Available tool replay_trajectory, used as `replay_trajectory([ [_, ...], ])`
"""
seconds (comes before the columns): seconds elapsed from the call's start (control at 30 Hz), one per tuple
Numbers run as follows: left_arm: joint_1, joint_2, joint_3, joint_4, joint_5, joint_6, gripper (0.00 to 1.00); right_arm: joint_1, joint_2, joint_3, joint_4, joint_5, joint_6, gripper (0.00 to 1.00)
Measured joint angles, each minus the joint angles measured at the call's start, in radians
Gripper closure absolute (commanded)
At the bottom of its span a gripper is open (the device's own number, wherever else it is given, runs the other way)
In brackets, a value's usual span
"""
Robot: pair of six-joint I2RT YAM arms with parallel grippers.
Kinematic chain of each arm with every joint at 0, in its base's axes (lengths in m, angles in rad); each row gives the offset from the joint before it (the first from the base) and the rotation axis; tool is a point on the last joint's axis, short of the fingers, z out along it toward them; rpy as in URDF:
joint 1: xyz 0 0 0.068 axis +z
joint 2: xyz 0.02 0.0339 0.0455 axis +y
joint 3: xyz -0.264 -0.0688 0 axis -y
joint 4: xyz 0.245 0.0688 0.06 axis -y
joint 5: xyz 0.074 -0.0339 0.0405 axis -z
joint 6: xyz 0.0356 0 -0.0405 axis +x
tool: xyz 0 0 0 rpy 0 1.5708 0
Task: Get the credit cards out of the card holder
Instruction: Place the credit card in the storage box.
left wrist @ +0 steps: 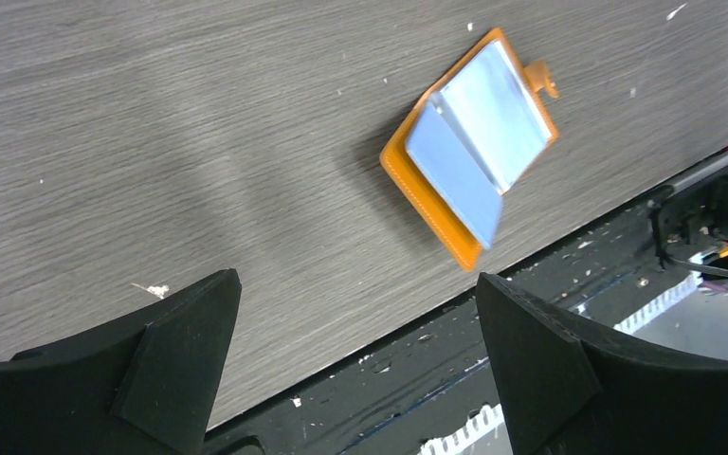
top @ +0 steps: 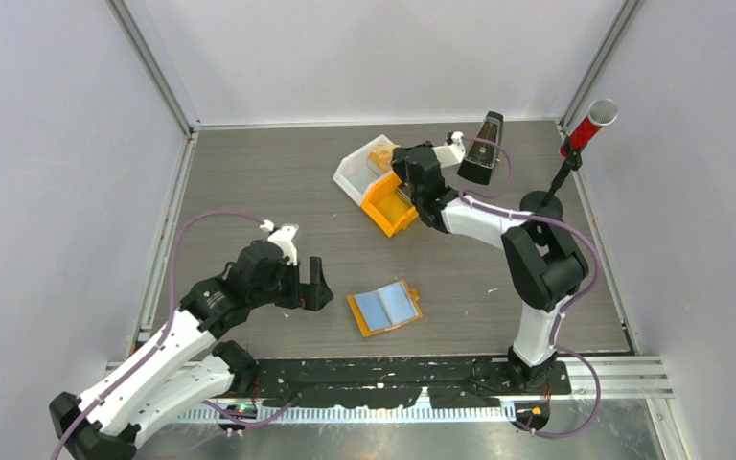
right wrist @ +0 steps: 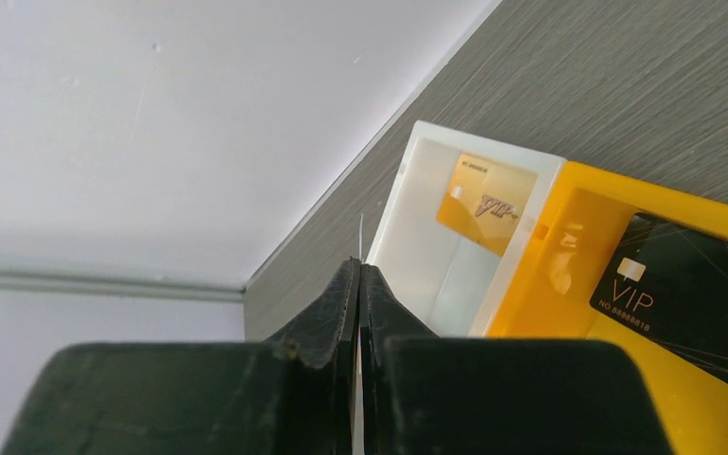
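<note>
**Card holder**: lies open, blue sleeves up, middle of the table's near edge. Remaining contents cannot be told.
**Credit cards:** gold card in white bin, black card in orange bin, both toward the far edge.
**Right gripper**: pressed together over the white bin's corner, with a pale sliver between the jaws, perhaps a card edge-on.
**Left gripper**: spread wide, empty, beside the holder.
**Handling:** release low, inside the bin walls.
**Clearance:** back wall close; bare table between holder and bins.
</note>
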Motion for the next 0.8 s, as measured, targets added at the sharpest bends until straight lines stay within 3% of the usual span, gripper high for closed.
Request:
replay_trajectory([
  [0.37,0.0,-0.214,0.022,-0.087,-0.072,0.0,0.01,0.048,0.131,0.178,-0.138,0.221,0.124,0.95],
  [0.8,0.0,-0.232,0.025,-0.118,-0.087,0.001,0.01,0.062,0.204,0.278,-0.34,0.345,0.248,0.95],
])
